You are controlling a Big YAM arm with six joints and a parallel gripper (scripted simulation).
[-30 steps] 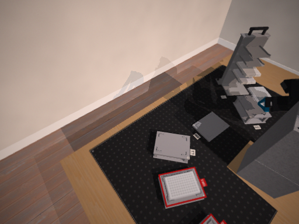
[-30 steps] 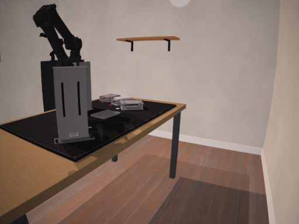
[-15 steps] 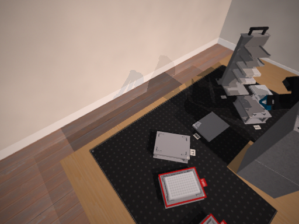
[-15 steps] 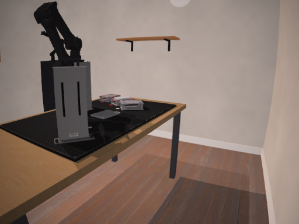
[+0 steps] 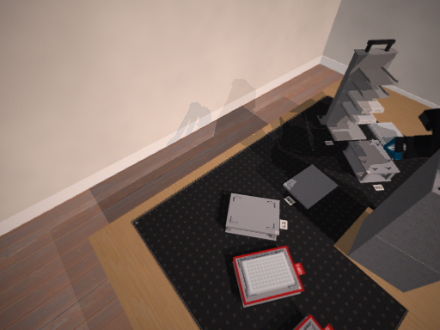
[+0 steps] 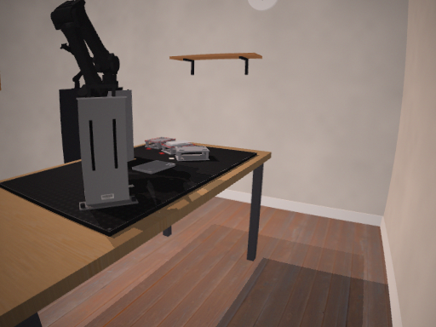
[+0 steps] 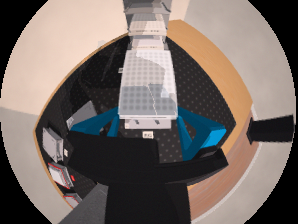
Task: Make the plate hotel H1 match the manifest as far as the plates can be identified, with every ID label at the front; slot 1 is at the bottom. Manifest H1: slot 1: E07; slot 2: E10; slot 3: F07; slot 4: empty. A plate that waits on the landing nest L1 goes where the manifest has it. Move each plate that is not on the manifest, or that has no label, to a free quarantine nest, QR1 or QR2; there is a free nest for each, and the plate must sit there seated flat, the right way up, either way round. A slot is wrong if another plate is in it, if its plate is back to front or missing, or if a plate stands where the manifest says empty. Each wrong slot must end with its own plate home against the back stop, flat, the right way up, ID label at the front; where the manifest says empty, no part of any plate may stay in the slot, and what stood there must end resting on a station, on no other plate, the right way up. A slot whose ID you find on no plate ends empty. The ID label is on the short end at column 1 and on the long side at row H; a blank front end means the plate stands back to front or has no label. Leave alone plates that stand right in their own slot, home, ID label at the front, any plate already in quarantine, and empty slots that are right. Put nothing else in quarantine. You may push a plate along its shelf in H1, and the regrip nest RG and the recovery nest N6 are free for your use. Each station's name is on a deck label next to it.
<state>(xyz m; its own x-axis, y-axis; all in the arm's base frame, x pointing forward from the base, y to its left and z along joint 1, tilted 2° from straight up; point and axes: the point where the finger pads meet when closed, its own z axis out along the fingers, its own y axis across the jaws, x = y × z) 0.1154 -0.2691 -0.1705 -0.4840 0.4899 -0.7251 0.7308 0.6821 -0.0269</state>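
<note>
My gripper (image 5: 397, 140) (image 7: 147, 110) is shut on a white well plate (image 5: 387, 130) (image 7: 148, 82), with a blue finger on each long side near its front end. The plate is level, raised above the regrip nest RG (image 5: 371, 156), in front of hotel H1 (image 5: 345, 86) (image 6: 102, 183). No ID is readable on its front end. In H1 a lower plate (image 5: 363, 119) (image 7: 146, 44) and an upper plate (image 5: 372, 106) (image 7: 148, 28) sit on neighbouring shelves; their labels are too small to read. The lowest shelf (image 5: 345, 132) looks bare. Landing nest L1 (image 5: 253, 215) (image 7: 52, 144) holds no plate.
A white plate (image 5: 268, 271) sits in a red-rimmed quarantine nest (image 5: 246, 302). Another red-rimmed nest (image 7: 73, 200) is mostly cut off in the top view. A low grey pad (image 5: 311, 186) (image 6: 153, 166) lies between L1 and RG. A large grey block (image 5: 400, 241) stands beside the mat.
</note>
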